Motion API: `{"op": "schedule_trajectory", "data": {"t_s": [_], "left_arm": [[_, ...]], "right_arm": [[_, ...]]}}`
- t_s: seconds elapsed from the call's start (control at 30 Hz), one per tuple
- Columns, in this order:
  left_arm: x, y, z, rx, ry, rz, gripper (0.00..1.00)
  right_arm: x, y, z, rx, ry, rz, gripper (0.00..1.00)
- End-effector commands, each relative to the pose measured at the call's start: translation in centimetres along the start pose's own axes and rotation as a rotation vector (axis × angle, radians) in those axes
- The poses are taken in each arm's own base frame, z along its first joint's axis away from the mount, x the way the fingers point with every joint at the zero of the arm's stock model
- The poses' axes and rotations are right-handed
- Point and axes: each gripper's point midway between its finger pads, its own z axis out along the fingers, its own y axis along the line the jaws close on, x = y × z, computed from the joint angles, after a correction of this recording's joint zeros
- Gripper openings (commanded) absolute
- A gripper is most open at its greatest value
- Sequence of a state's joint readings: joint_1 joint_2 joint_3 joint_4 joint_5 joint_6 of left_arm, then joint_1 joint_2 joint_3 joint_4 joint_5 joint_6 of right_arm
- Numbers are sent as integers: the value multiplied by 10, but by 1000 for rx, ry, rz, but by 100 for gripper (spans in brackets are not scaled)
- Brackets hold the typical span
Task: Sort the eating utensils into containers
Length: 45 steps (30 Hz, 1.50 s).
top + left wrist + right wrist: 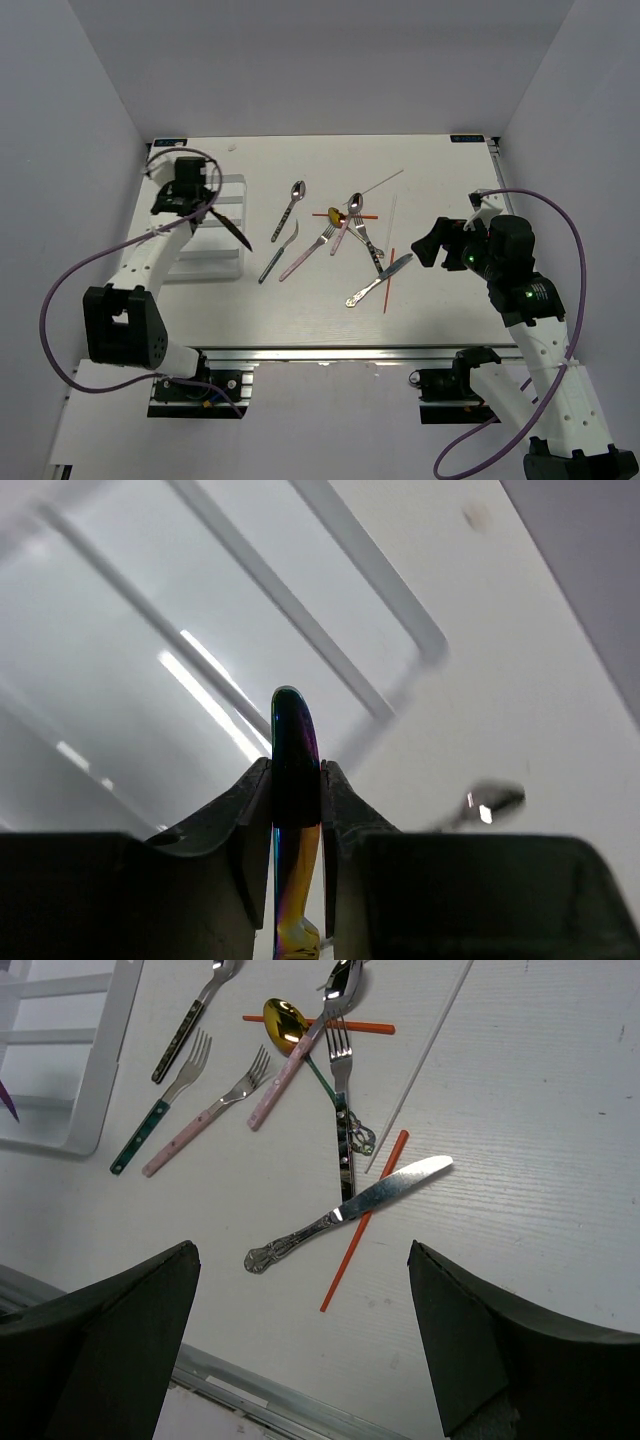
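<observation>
My left claw [297,780] pinches an iridescent utensil [296,735] above the white tray [232,266] by the desk's [450,300] left edge, right claw [300,1252] spread wide.

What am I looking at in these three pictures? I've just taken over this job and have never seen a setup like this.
Two robot arms stand at the near edge of a white table. The top picture looks down from above and behind them. The other two pictures come from a camera on each wrist, with that arm's dark fingers at the bottom. The left gripper is closed on a rainbow-tinted utensil, held over the white tray. The right gripper hangs open and empty near the loose cutlery on the table, which includes a silver knife, a pink-handled fork, a gold spoon and a red stick.
</observation>
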<state>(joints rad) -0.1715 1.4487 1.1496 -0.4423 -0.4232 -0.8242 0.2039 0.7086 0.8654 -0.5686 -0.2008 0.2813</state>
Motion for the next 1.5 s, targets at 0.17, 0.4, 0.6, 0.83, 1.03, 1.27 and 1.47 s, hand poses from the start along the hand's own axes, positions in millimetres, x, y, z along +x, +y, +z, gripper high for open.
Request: {"op": "schedule_trajectory", "data": {"t_s": [0.17, 0.4, 0.6, 0.83, 1.03, 1.27, 1.47], "left_arm": [[-87, 142, -16, -394, -354, -506, 0], [-73, 173, -26, -461, -435, -625, 0], [-58, 189, -17, -466, -485, -662, 0], [-51, 198, -13, -475, -514, -681, 0], [-30, 206, -3, -481, -476, -681, 0], [-13, 211, 1, -478, -443, -687, 0], [1, 219, 5, -491, -420, -685, 0]], "right_arm": [[-5, 16, -4, -86, -26, -14, 89], [0, 22, -2, -120, -16, -17, 90], [4, 27, -1, -128, 2, -38, 89], [9, 26, 0, -106, 13, -62, 89], [10, 25, 0, -100, 19, -66, 89], [12, 26, 2, -102, 26, -66, 89], [11, 26, 2, -103, 23, -66, 89]]}}
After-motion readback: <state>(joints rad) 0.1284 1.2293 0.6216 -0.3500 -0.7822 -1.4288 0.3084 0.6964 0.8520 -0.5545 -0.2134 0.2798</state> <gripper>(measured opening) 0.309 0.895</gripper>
